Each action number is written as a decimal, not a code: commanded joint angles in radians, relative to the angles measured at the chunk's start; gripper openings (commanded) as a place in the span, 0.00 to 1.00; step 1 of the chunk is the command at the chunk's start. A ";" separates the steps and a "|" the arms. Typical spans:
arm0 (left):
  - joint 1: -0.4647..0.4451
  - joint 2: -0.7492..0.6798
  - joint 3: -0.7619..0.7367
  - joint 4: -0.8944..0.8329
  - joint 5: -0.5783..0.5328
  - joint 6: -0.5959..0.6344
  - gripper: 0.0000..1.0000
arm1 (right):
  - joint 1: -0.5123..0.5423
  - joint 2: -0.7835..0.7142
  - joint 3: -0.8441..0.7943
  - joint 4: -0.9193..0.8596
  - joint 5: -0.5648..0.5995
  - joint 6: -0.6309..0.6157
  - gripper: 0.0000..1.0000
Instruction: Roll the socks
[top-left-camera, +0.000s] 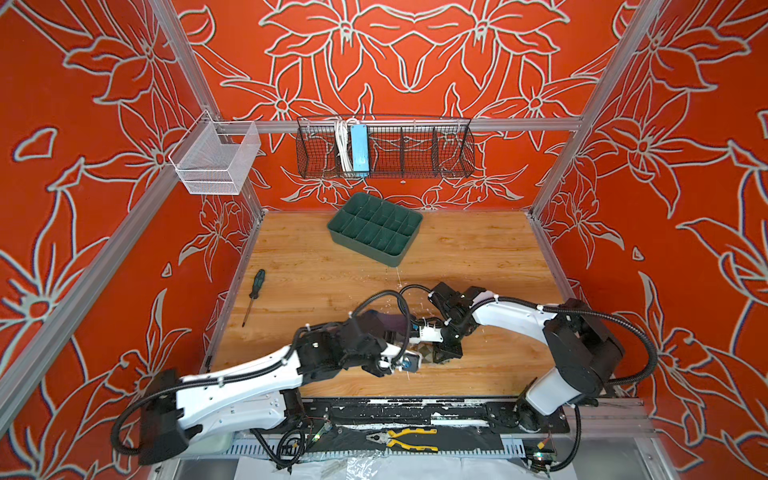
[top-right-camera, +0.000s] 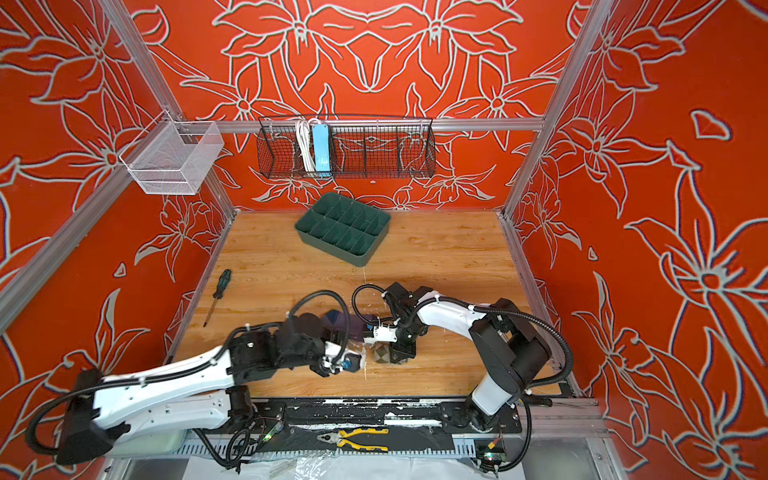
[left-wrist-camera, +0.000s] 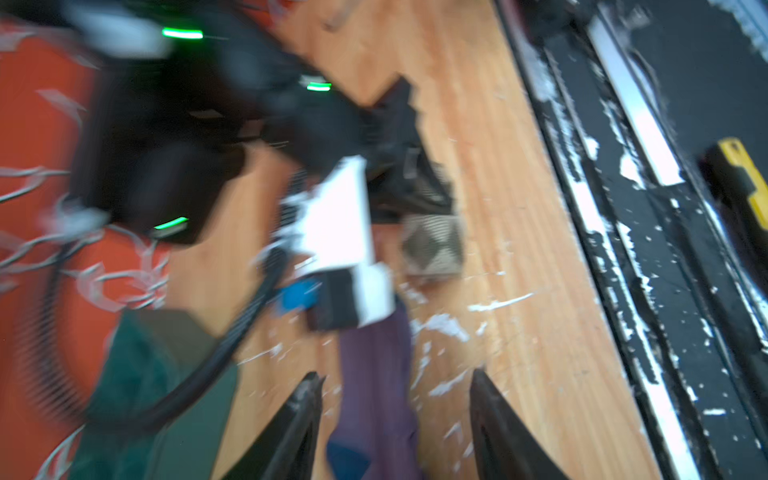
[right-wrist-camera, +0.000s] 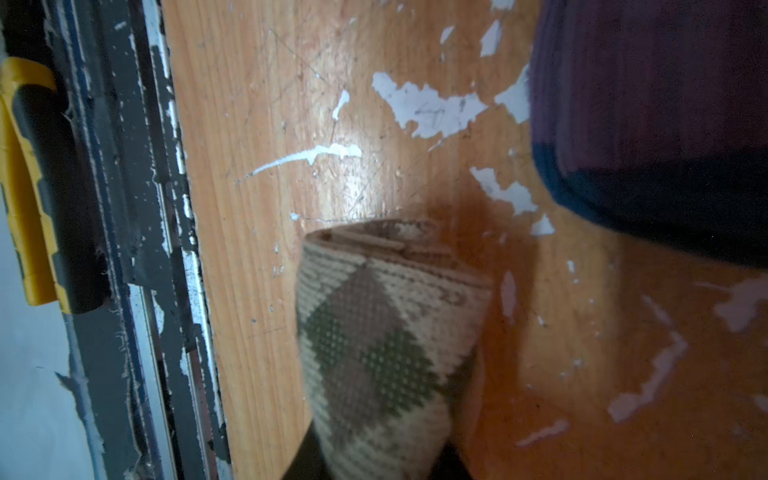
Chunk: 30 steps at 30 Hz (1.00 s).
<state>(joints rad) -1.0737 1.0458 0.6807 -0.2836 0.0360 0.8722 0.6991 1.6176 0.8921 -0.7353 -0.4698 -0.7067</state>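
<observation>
Red flowered walls closed in the wooden counter (top-left-camera: 311, 257). Toward the left, the left pincer (left-wrist-camera: 397, 374) stood parted and empty, its fingers on either side of the purple sock (left-wrist-camera: 376, 419), whose length ran straight ahead toward the right. Just right of it and nearer, the right pincer (right-wrist-camera: 378, 461) gripped the rolled beige argyle sock (right-wrist-camera: 374, 332). By my judgement, the left arm was better placed for the purple one.

Wood-grain table (top-left-camera: 478, 266), laminate chipped white near the front edge. On it: green divider tray (top-left-camera: 361, 247) skewed at far edge, centre; screwdriver (top-left-camera: 251, 301) by left edge; purple sock (left-wrist-camera: 374, 374) flat near front-edge middle; beige argyle sock (right-wrist-camera: 382, 345), rolled, just beside it, nearer the front edge.
</observation>
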 joint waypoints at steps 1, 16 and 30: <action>-0.028 0.125 -0.023 0.185 -0.024 -0.018 0.55 | 0.003 0.052 -0.018 -0.022 0.016 0.014 0.00; 0.057 -0.047 0.063 0.114 -0.366 -0.413 0.65 | -0.079 -0.261 0.058 0.039 0.188 0.319 0.00; 0.553 0.111 0.311 -0.161 0.103 -1.136 0.85 | -0.175 -0.528 0.260 0.134 0.447 0.713 0.00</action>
<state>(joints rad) -0.5610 1.0908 0.9272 -0.3508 -0.0223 -0.0574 0.5491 1.1271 1.1103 -0.6529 -0.0708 -0.1623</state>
